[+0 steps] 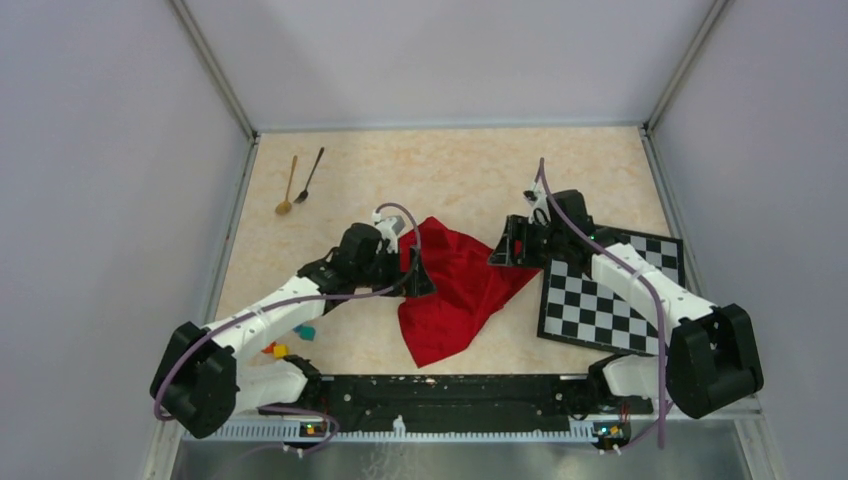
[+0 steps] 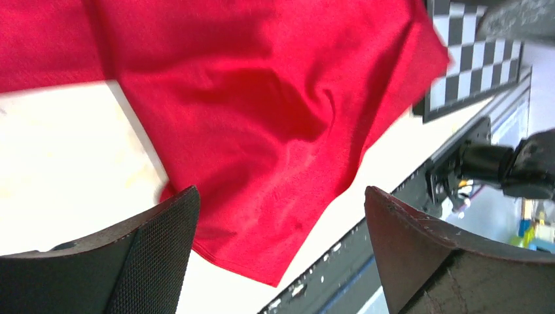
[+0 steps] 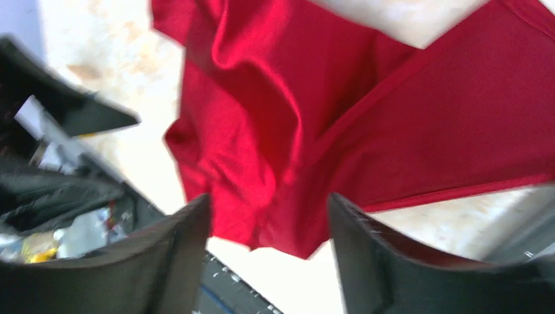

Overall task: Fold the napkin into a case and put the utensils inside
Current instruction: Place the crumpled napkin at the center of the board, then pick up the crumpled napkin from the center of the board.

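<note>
Crumpling is the main hazard: the napkin lies bunched in uneven folds at the middle of the table, and no case has been formed yet. Its right corner reaches the edge of the mat; whether it overlaps cannot be told.

The left claw is spread fully over the cloth's left side and holds nothing. The right claw is parted about halfway above the cloth, and nothing is seen gripped.

If a bunched ridge is pinched, 2 or more layers would likely be caught and the fold set crooked. If 1 side alone is pulled, the cloth could be dragged onto the mat. With both claws near each other, a collision is possible.

The 2 spoons lie close together at the far left, so a case left lumpy might not admit them.
</note>
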`<action>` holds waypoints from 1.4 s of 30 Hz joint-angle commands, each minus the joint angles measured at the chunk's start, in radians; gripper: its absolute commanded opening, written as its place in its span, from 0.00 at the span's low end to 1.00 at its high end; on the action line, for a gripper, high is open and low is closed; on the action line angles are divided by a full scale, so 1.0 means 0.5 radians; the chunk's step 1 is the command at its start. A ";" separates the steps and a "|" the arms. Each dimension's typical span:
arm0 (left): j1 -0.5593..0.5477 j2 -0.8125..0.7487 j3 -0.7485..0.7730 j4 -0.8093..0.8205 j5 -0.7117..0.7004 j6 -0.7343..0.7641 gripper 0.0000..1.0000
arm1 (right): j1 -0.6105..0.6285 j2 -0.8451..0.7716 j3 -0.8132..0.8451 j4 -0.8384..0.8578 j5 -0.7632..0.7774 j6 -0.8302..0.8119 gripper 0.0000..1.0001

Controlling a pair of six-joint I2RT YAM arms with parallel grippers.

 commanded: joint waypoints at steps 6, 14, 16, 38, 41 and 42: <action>-0.691 -0.021 0.041 -0.469 -0.643 -0.091 0.99 | -0.007 0.058 0.087 -0.190 0.703 -0.040 0.80; -1.270 0.338 0.083 -0.475 -1.036 -0.099 0.94 | -0.024 0.336 0.204 -0.150 0.957 0.080 0.74; -1.325 0.426 0.117 -0.498 -1.082 -0.118 0.93 | -0.009 0.455 0.352 -0.261 1.109 0.057 0.71; -1.388 0.104 -0.010 -0.571 -1.089 -0.237 0.99 | 0.191 1.332 0.965 -0.391 1.733 0.506 0.55; -1.389 0.133 0.002 -0.582 -1.087 -0.189 0.99 | 0.190 1.331 0.867 -0.320 1.732 0.539 0.36; -1.389 0.159 0.012 -0.589 -1.090 -0.176 0.99 | 0.188 1.319 0.829 -0.288 1.725 0.545 0.29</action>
